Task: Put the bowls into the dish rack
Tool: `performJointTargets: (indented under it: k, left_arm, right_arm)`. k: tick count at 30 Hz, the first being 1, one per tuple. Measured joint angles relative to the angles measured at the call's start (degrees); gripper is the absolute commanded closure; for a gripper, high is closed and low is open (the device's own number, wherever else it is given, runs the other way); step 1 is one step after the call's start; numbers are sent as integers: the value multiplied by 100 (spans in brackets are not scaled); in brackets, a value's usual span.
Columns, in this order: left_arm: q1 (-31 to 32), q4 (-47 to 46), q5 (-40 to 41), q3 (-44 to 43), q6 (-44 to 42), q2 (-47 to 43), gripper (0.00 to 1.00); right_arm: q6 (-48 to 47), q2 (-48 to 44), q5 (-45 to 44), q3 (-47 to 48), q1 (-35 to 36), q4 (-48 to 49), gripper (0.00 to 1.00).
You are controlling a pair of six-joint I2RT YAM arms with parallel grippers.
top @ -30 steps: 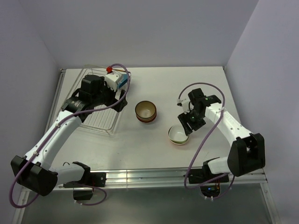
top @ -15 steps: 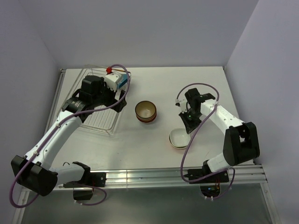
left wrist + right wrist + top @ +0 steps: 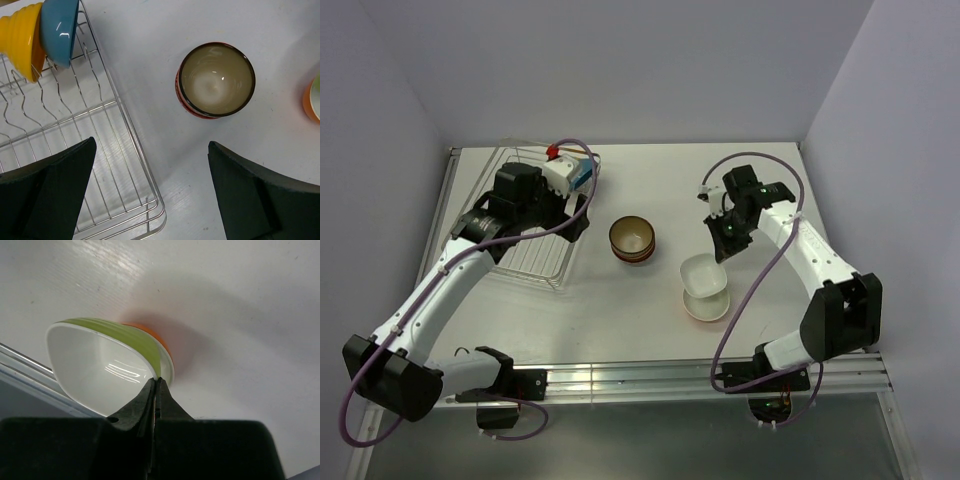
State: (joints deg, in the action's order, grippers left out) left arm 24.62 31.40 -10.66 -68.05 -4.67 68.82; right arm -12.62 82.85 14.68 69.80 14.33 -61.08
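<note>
My right gripper [image 3: 156, 382] is shut on the near rim of a bowl that is green outside and white inside [image 3: 100, 370]. It holds this bowl tilted just above an orange bowl [image 3: 146, 329] on the table. From above, the green bowl [image 3: 704, 274] hangs below the right gripper [image 3: 722, 248], with the orange bowl [image 3: 710, 310] under it. A brown bowl [image 3: 215, 80] stands nested in a red bowl beside the dish rack [image 3: 125, 115]. A blue bowl [image 3: 60, 30] and a yellow bowl [image 3: 20, 37] stand on edge in the rack. My left gripper [image 3: 151, 150] hovers open over the rack's corner, holding nothing.
The rack [image 3: 535, 262] sits at the table's left, with the nested brown and red bowls [image 3: 632, 238] between it and the right arm. A metal rail [image 3: 650, 378] runs along the near edge. Walls close in the back and both sides.
The right gripper has shut on the green bowl's rim and lifted it up and away off the orange bowl. The left arm has not moved.
</note>
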Motion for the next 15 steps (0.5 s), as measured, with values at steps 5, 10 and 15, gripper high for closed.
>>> performJointTargets:
  k: [5, 10, 15]
  left_arm:
    - [-2, -7, -116, 0, 118, -72, 0]
    - [-4, -142, -743, 0, 612, -251, 0]
    - [-4, -564, -1545, 0, 1401, -118, 1]
  right_arm:
    - [85, -348, 251, 258, -72, 35, 100]
    - [256, -651, 638, 568, -116, 334, 100]
    - [522, -776, 1047, 704, -131, 839, 100]
